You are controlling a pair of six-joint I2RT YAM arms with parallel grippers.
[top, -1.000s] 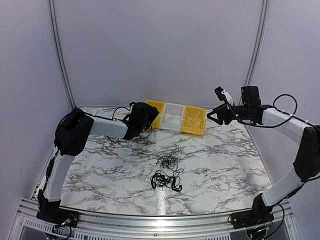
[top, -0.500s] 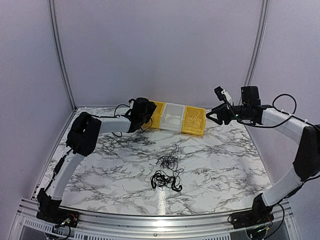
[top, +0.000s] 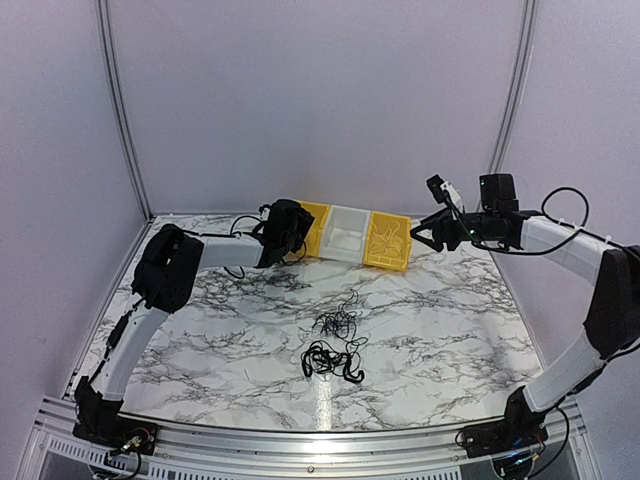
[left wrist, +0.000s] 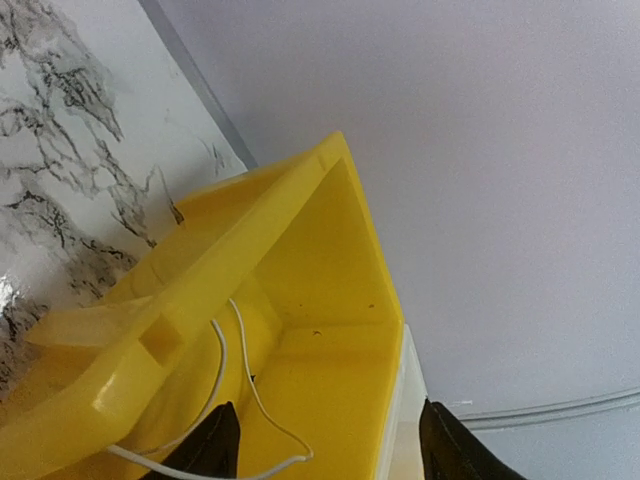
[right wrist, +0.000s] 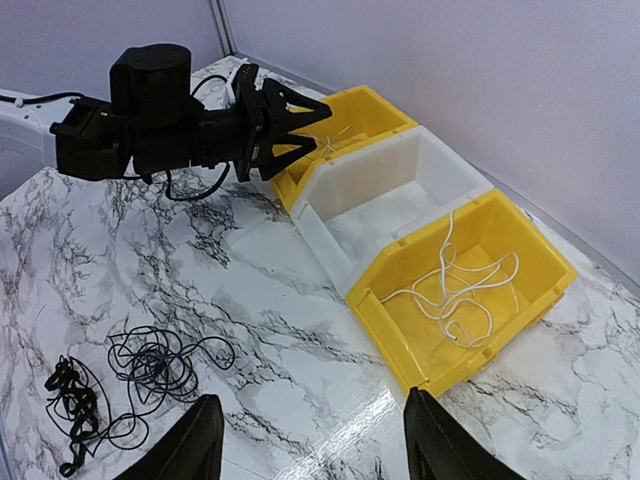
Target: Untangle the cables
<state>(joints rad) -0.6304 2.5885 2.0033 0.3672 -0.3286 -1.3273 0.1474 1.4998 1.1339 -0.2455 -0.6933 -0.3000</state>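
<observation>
My left gripper [left wrist: 328,425] is spread wide at the mouth of the left yellow bin [left wrist: 330,260] and grips nothing. A white cable [left wrist: 250,390] lies loose inside, just beside one finger. My right gripper [right wrist: 312,405] hangs wide open and empty at the right of the overhead view. Below it, the right yellow bin [right wrist: 520,290] holds a second white cable [right wrist: 460,285], with a white bin [right wrist: 440,165] between the two yellow ones. The black cables [top: 335,340] sit mid-frame on the marble table [top: 450,330] in two clumps one behind the other, well apart from both grippers.
</observation>
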